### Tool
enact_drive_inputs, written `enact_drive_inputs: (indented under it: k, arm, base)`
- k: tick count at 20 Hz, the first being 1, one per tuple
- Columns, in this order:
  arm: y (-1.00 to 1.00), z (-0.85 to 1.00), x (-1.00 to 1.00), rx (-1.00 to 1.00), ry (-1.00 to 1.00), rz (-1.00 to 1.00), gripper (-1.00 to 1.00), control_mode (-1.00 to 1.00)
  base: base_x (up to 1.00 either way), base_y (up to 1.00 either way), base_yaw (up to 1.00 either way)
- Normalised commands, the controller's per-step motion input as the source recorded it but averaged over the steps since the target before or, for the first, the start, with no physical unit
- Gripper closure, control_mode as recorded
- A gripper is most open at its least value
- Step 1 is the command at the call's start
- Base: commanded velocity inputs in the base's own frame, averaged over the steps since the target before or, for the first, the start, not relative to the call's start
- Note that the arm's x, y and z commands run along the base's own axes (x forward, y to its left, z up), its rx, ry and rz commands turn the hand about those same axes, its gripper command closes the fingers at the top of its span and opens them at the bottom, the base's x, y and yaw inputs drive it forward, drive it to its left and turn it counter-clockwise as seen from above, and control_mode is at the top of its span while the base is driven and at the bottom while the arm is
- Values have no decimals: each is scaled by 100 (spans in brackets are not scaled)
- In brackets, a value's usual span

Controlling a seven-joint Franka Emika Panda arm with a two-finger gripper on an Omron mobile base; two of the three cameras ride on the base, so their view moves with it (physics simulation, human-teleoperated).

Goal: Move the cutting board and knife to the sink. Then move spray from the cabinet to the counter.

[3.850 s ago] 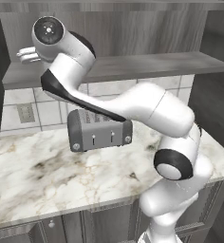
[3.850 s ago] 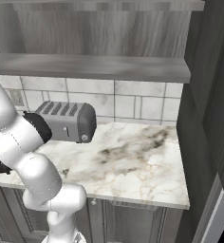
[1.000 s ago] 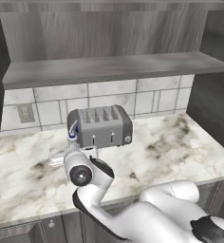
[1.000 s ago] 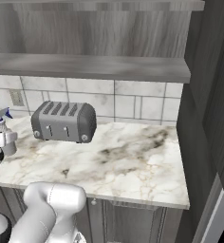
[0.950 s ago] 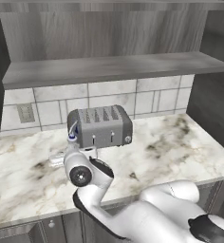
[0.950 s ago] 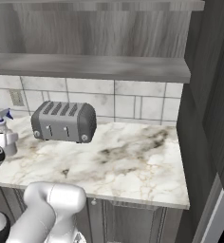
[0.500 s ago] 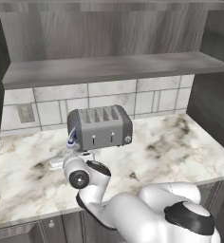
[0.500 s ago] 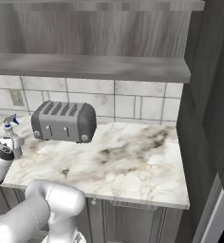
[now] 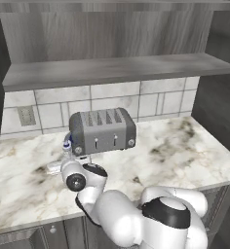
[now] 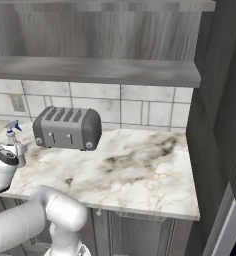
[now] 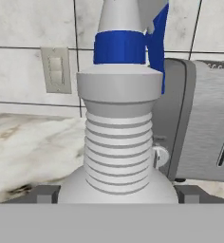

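Observation:
The spray (image 11: 118, 142) is a pale bottle with a ribbed neck and a blue-and-white nozzle. It stands upright just left of the toaster, over the counter (image 9: 185, 151). My gripper (image 11: 118, 194) is low around the bottle's wide body, one fingertip pressed to each side, shut on it. In the right base view the spray (image 10: 14, 131) rises above my hand at the far left. In the left base view the spray (image 9: 67, 145) peeks out behind my wrist. Its base is hidden. The cabinet shelf (image 9: 117, 70) above is bare. The cutting board, knife and sink are out of view.
A grey four-slot toaster (image 9: 103, 131) sits against the tiled wall, close to the bottle's right side (image 11: 204, 133). A wall outlet (image 11: 56, 69) is behind the bottle. A dark tall panel (image 10: 220, 100) bounds the counter on the right.
The hand and the spray have edged a little toward the toaster, then held nearly still. The toaster has not moved.

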Motion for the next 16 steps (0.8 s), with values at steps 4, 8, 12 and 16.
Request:
enact_drive_inputs:
  k: [4,8,12,16]
  arm:
    - [5,-40,14,0,0,0,100,-100]
    - [-1,-28,-23,0,0,0,100,-100]
    - [-4,-22,-48,0,0,0,100,-100]
    - [0,-16,-17,0,0,0,-100,-100]
  base:
    - [0,0,0]
    - [0,0,0]
    - [0,0,0]
    - [0,0,0]
